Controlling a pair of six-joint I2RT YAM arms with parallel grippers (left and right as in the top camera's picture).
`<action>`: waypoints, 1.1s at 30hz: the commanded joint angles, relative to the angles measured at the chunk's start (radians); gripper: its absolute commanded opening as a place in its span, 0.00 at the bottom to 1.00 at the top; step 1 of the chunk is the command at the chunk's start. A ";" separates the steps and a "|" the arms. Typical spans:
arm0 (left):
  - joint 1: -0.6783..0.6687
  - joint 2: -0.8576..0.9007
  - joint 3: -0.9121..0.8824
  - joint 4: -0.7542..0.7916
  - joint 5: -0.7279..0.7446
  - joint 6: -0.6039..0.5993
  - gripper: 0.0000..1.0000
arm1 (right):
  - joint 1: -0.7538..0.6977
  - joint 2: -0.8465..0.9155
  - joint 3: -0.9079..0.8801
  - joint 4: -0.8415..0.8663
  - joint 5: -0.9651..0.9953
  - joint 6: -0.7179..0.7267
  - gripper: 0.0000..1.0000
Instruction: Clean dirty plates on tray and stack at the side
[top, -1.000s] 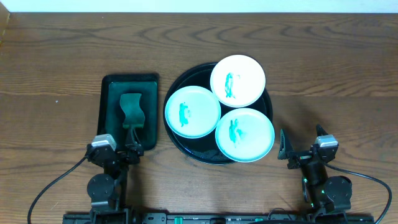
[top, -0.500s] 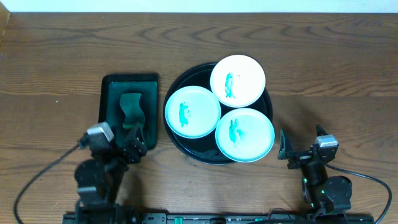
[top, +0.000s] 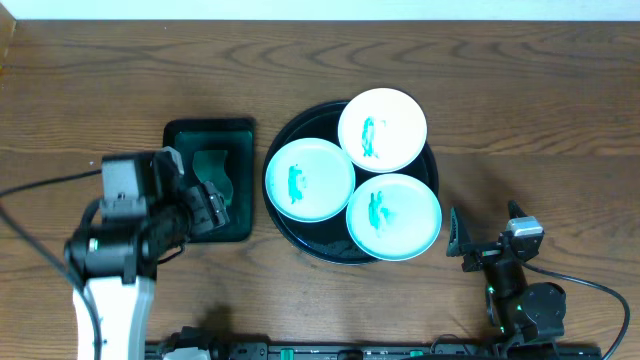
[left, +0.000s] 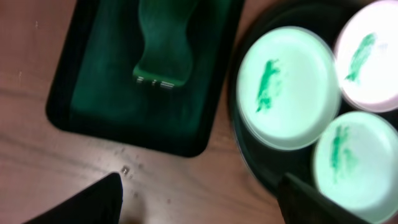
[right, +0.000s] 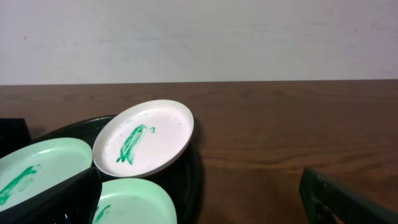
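The left arm has lifted off the bench (top: 540, 100). Now its left fingers (left: 96, 202) hang wide apart over the small green tray (top: 210, 126), by the sponge (top: 212, 172). The right fingers (right: 348, 202) stay wide apart, held above the table. Three dirty plates (top: 309, 179) lie on the black tray (top: 315, 240), not wiped yet. Grabbing the sponge looks next.
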 joint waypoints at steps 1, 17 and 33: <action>0.004 0.109 0.056 -0.099 -0.063 0.026 0.80 | -0.004 0.000 -0.001 -0.004 -0.004 -0.014 0.99; 0.004 0.239 0.056 -0.140 -0.047 0.024 0.80 | -0.004 0.000 -0.001 0.026 0.011 -0.014 0.99; 0.004 0.239 0.056 -0.136 -0.047 0.024 0.80 | -0.003 0.003 0.032 0.072 -0.320 0.069 0.99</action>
